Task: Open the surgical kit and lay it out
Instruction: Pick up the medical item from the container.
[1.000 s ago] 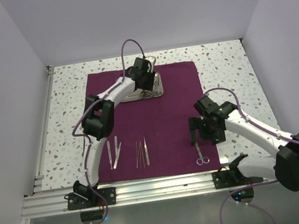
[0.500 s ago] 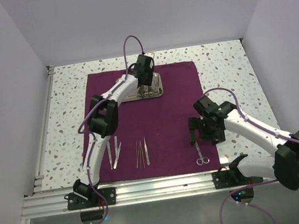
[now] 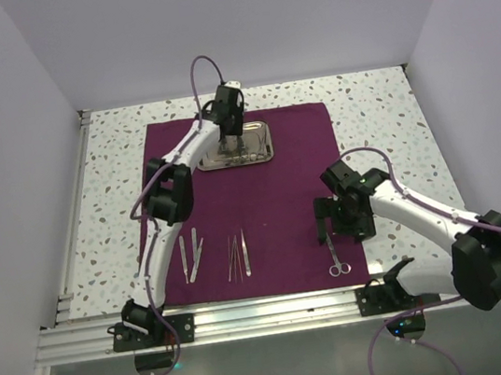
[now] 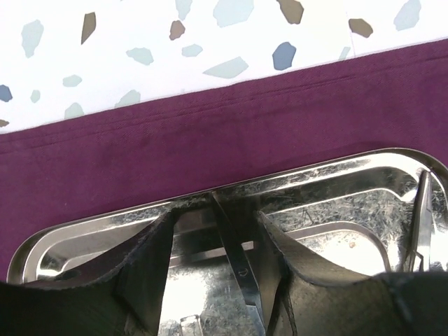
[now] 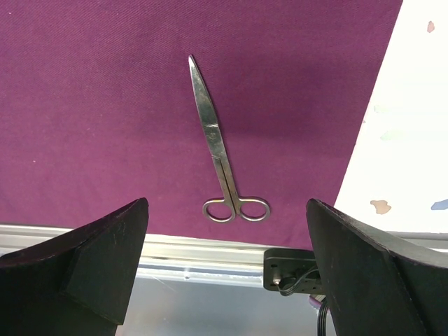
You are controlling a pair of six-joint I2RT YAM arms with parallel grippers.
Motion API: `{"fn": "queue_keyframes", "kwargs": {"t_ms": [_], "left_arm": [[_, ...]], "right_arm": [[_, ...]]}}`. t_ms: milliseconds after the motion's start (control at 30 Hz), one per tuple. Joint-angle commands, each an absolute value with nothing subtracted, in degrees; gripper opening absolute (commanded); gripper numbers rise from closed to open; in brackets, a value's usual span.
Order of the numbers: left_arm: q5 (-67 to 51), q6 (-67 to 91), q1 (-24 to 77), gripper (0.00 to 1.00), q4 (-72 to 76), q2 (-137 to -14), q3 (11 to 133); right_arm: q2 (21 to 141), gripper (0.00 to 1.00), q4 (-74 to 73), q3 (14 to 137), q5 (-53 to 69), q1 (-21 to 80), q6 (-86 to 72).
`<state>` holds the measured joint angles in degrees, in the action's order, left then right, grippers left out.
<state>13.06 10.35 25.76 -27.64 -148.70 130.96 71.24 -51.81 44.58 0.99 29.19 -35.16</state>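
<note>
Steel tray (image 4: 91,231) lies at the far edge of the purple cloth (image 3: 293,190); left gripper (image 4: 213,227), part-open, straddles a thin instrument (image 4: 236,255) inside. Right gripper (image 5: 225,210) gapes wide, empty, above scissors (image 5: 212,129).

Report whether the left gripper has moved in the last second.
Yes. The left gripper has shifted left across the shiny rectangular steel tray, from right of centre to about its middle.

light: bright, even, from above | shadows: faint, soft | glare: steel tray (image 4: 315,168) mirror-bright | focus: sharp
</note>
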Motion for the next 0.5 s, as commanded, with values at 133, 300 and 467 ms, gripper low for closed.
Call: {"fn": "queue_keyframes", "kwargs": {"t_ms": [133,300,467], "left_arm": [[9.32,12.92,25.93,0.50,-33.57,-152.93,132.98],[9.32,13.36,25.93,0.28,-35.59,-154.33,135.25],[7.65,13.36,25.84,0.13,-39.19,-157.58,138.95]], "right_arm": [[72.95,0.98,-50.89,47.55,0.44,29.09,-33.58],[74.88,0.99,-50.36,48.69,0.61,29.18,-32.70],[76.20,0.98,-49.83,49.57,0.97,29.18,-32.08]]}}
